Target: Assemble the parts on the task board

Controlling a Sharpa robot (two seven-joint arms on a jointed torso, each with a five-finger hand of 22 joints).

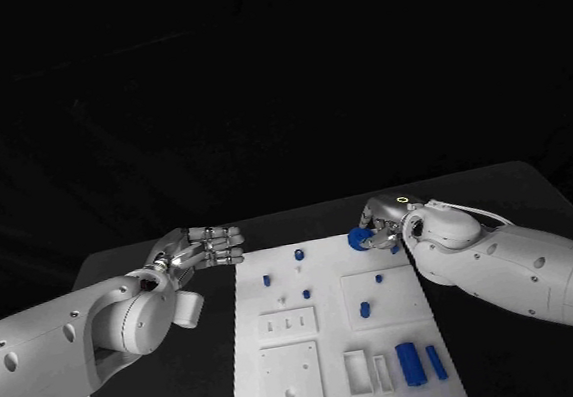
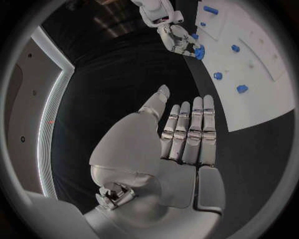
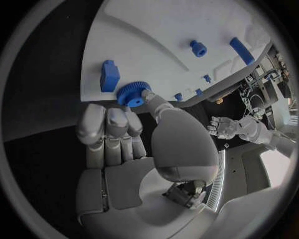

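Observation:
The white task board (image 1: 335,348) lies in the middle of the black table. At its far right corner my right hand (image 1: 385,221) pinches a blue gear (image 1: 360,239) between thumb and fingers. In the right wrist view the gear (image 3: 132,93) sits at the fingertips (image 3: 116,117), just beside a blue block (image 3: 109,75) at the board's edge. My left hand (image 1: 201,249) hovers over the table beside the board's far left corner, fingers straight and side by side, holding nothing. The left wrist view shows this flat left hand (image 2: 181,137) and, beyond it, the right hand (image 2: 176,39) with the gear (image 2: 199,52).
Small blue pegs (image 1: 300,254) (image 1: 267,280) (image 1: 365,308) stand on the board's far half. Two blue cylinders (image 1: 410,362) (image 1: 436,361) lie near its front right, beside white frames (image 1: 358,370). One white square plate and one narrow slotted plate sit on the left half.

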